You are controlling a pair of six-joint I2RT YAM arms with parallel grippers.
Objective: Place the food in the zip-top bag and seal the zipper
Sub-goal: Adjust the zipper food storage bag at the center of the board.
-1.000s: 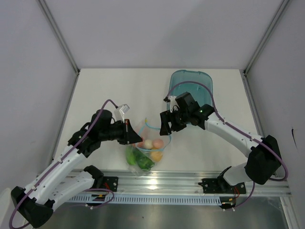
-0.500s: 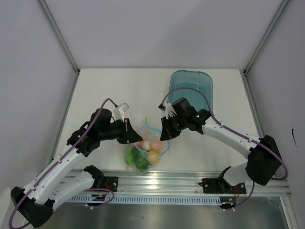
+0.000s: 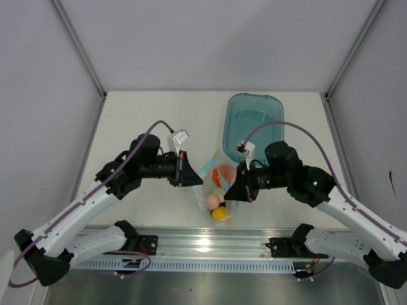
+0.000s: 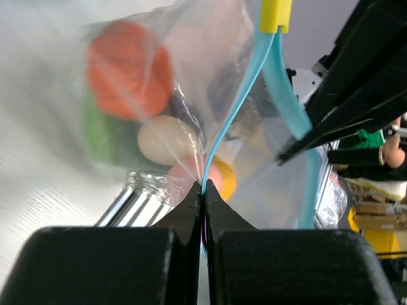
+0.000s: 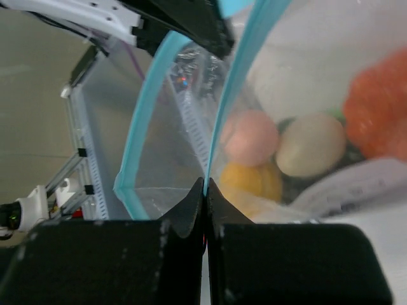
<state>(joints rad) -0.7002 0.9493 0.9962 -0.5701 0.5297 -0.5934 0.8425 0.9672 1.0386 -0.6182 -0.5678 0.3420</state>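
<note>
The surface (image 3: 159, 121) is white and walled on three sides. A teal tray (image 3: 254, 117) lies at its far right, well apart from the left arm (image 3: 95, 200) and just beyond the right arm (image 3: 331, 197).

The bag (image 3: 219, 190) is located at the near middle of the surface, between the two claws, with its lower end close to the near edge. Whether it rests on the surface or hangs clear of it cannot be told. The mouth is open: in both wrist views the two runs of the zipper (image 4: 235, 108) stand apart.

The food is inside the bag:
- Tomato (image 3: 222, 173), orange-red, nearest the mouth.
- Egg (image 5: 311, 152), pale, beside the tomato.
- Pink piece (image 3: 213, 201), just beside the egg.
- Lemon (image 3: 220, 215), yellow, at the near end of the bag, touching the pink piece.
- Green piece (image 4: 102, 136), blurred, behind the tomato and egg.

Left claw (image 3: 191, 178): fingers fully together, pinching one run of the zipper at the bag's left side; the left wrist view shows the blue strip entering the closed fingers (image 4: 191, 210).

Right claw (image 3: 234, 190): fingers fully together, pinching the other zipper run at the bag's right side.

A yellow slider (image 4: 275, 14) sits on the zipper at its far end.
</note>
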